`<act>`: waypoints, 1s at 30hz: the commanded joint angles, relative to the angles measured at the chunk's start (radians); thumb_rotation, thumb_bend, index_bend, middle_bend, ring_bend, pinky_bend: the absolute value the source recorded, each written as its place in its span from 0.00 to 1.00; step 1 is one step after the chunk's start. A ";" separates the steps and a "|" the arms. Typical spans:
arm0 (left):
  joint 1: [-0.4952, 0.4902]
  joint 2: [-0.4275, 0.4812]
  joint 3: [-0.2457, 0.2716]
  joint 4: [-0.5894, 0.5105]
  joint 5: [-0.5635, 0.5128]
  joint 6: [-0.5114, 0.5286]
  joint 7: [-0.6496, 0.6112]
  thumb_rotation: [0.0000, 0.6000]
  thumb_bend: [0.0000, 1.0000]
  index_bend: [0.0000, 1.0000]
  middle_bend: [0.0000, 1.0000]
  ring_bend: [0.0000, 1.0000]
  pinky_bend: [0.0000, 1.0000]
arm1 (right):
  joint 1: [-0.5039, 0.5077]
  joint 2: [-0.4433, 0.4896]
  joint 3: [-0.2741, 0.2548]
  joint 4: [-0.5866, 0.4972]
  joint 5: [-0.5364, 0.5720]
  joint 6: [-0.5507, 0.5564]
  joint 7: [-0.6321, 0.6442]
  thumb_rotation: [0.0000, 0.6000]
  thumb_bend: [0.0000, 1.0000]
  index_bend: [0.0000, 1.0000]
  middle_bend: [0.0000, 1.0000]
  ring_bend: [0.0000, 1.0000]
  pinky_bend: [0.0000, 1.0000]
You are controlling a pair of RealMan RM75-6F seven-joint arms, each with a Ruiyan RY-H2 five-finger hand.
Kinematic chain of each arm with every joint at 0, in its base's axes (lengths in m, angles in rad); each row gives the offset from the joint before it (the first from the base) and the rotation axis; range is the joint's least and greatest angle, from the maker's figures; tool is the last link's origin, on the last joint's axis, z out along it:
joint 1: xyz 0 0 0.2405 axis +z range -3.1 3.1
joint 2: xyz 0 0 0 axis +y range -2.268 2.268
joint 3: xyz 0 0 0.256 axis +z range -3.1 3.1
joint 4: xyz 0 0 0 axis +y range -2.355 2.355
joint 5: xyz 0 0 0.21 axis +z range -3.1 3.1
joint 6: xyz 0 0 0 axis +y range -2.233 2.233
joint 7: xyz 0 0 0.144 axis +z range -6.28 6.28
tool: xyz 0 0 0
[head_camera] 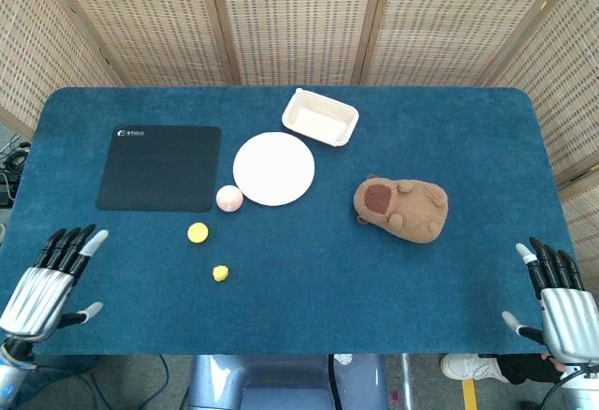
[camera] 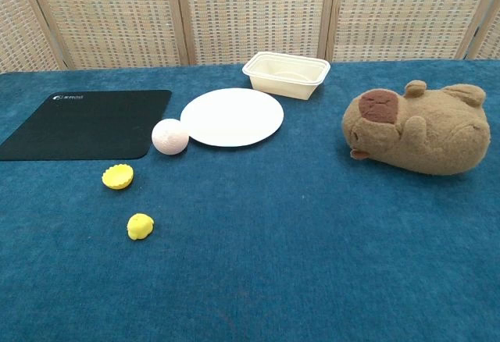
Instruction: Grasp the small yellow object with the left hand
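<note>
- Small yellow object [head_camera: 220, 273]: a lumpy yellow piece lying free on the blue surface [head_camera: 309, 298], near the front edge, left of centre; nothing touches it.
- Yellow fluted disc [head_camera: 197, 233]: just behind and slightly left of the target, similar in colour; a likely mix-up, so the reach is best aimed at the nearer, rounder piece.
- Left hand [head_camera: 51, 279]: at the front-left corner, well apart from the target, fingers [head_camera: 77, 243] spread and holding nothing.
- Advised approach: travel rightward, descend from above, close thumb against fingers around the piece without nudging it along the cloth.
- Pink ball [head_camera: 229, 198], white plate [head_camera: 273, 168], black mat [head_camera: 159, 168], cream tray [head_camera: 320, 118]: further back.
- Capybara plush [head_camera: 402, 208]: right of centre.
- Right hand [head_camera: 562, 302]: front-right corner, fingers spread, idle.
- Head view: shows both hands.
- Chest view: shows neither hand, but gives the target's low bumpy profile and the disc's scalloped rim.
</note>
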 commanded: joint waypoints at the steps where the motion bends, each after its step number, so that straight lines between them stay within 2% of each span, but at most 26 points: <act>1: -0.144 -0.100 -0.059 0.056 0.018 -0.157 0.074 1.00 0.11 0.03 0.00 0.00 0.00 | 0.005 -0.003 0.005 0.000 0.015 -0.011 -0.005 1.00 0.00 0.05 0.00 0.00 0.00; 7: -0.310 -0.228 -0.066 0.216 0.042 -0.361 0.090 1.00 0.11 0.23 0.00 0.00 0.00 | 0.014 -0.004 0.018 0.002 0.054 -0.031 -0.012 1.00 0.00 0.05 0.00 0.00 0.00; 12: -0.376 -0.288 -0.058 0.284 0.029 -0.451 0.121 1.00 0.20 0.31 0.00 0.00 0.00 | 0.019 -0.009 0.019 0.001 0.067 -0.044 -0.020 1.00 0.00 0.06 0.00 0.00 0.00; 19: -0.414 -0.334 -0.057 0.315 -0.001 -0.481 0.168 1.00 0.25 0.35 0.00 0.00 0.00 | 0.021 -0.010 0.020 0.002 0.074 -0.045 -0.022 1.00 0.00 0.06 0.00 0.00 0.00; 30: -0.435 -0.369 -0.042 0.315 -0.077 -0.519 0.266 1.00 0.25 0.34 0.00 0.00 0.00 | 0.021 -0.010 0.015 0.002 0.070 -0.047 -0.019 1.00 0.00 0.06 0.00 0.00 0.00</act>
